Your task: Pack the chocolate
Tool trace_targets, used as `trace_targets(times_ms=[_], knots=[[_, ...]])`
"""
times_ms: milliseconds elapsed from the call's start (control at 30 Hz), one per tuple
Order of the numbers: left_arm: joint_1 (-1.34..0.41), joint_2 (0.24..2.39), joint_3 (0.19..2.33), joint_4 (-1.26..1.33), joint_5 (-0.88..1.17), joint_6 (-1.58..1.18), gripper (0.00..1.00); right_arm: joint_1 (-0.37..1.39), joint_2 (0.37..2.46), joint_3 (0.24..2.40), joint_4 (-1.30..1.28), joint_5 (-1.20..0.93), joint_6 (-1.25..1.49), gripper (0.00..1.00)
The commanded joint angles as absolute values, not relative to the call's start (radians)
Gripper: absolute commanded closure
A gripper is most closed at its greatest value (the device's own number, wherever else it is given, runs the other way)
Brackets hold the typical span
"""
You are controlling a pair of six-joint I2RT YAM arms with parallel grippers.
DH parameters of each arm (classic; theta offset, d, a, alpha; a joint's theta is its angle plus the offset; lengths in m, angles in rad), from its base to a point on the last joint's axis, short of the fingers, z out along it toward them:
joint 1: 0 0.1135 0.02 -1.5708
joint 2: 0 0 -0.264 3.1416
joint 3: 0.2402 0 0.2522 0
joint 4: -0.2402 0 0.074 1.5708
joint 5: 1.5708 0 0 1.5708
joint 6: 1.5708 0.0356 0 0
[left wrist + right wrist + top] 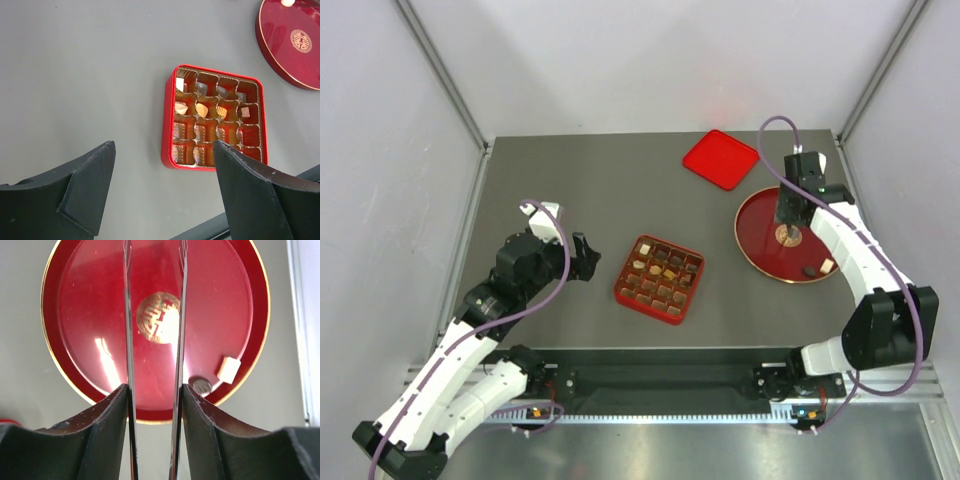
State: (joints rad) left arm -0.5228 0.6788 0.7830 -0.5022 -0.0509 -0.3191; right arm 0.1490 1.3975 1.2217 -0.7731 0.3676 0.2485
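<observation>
**Left claw** (165,150), near-left part of the dark grey table (570,180). The jaws are spread wide, with nothing between them and nothing touched. It hangs left of the tray, apart from it.

**Red square gridded tray with gold pleated liners** (167,125), mid-table, toward the near edge. It has four by four cells. Small chocolate pieces (202,109) in cream, tan and dark brown sit in the two rows farther from the left claw. The two rows next to the claw show liners only.

**Right claw** (154,255), right side of the table, above the round glossy red plate with a thin gold rim (75,315). Its thin metal fingers (127,340) stand partway apart and parallel, aimed at the plate's centre. The plate's surface shows through the gap and no piece sits in it, so the claw is released and grasps nothing. Whether the tips touch the plate cannot be told.

**Markings.** A gold round emblem (152,317) at the plate's centre carries a blocky, character-like figure. The fingers partly hide it, and it cannot be read as words.

**On the plate**, by the rim on the side toward the table's near right corner. A cream-white square piece (229,370) and a dark round piece (202,385) lie just beside each other, clear of the claw.

**Flat red square lid with rounded corners** (721,159), toward the far edge, right of centre. It lies near the plate, not touching it.
</observation>
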Motion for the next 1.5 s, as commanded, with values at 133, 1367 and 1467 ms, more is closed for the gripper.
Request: trace_targets(times_ms=[133, 1367, 1467], knots=[[-0.526, 0.672, 0.781, -0.488, -0.067, -0.311, 0.16, 0.101, 1.443, 1.2, -0.54, 0.308, 0.18, 0.55], [-0.526, 0.686, 0.782, -0.488, -0.078, -0.31, 0.16, 0.077, 1.522, 1.095, -0.439, 0.333, 0.161, 0.59], [-0.526, 0.687, 0.782, -0.488, -0.078, -0.31, 0.16, 0.078, 1.519, 1.091, -0.437, 0.328, 0.163, 0.61]])
